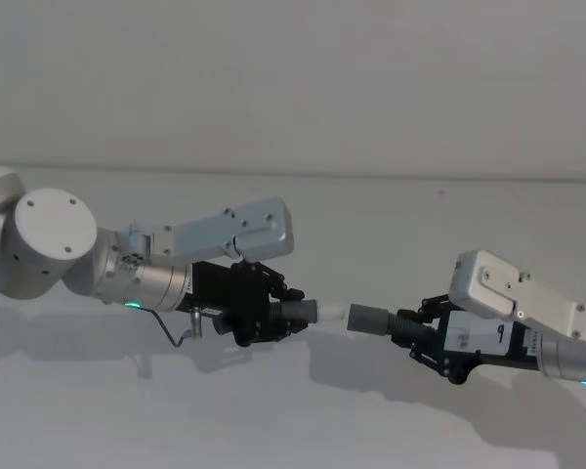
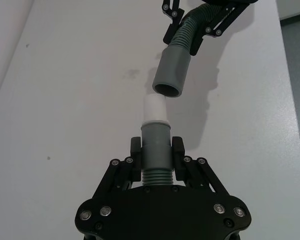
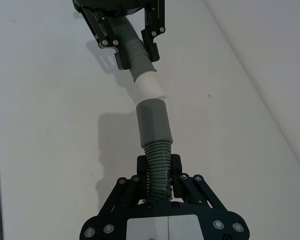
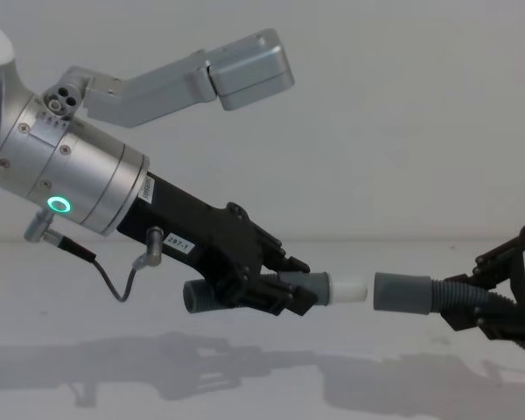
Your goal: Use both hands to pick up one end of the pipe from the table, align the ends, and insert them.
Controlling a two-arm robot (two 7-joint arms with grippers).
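Both pipe pieces were held above the pale table (image 1: 391, 117), whose far edge met a plain wall; the right arm was cut off at the frame edge in the head and chest views. The left gripper (image 4: 284, 284) was clamped on the spigot piece (image 2: 155, 150) at its grey collar, the white spigot tip (image 4: 348, 290) pointing at the socket collar (image 4: 401, 291) just beside it, not touching. The right gripper (image 3: 159, 170) was clamped on the ribbed middle of the socket piece (image 3: 155, 135); the left wrist view alone showed the socket's open bore.
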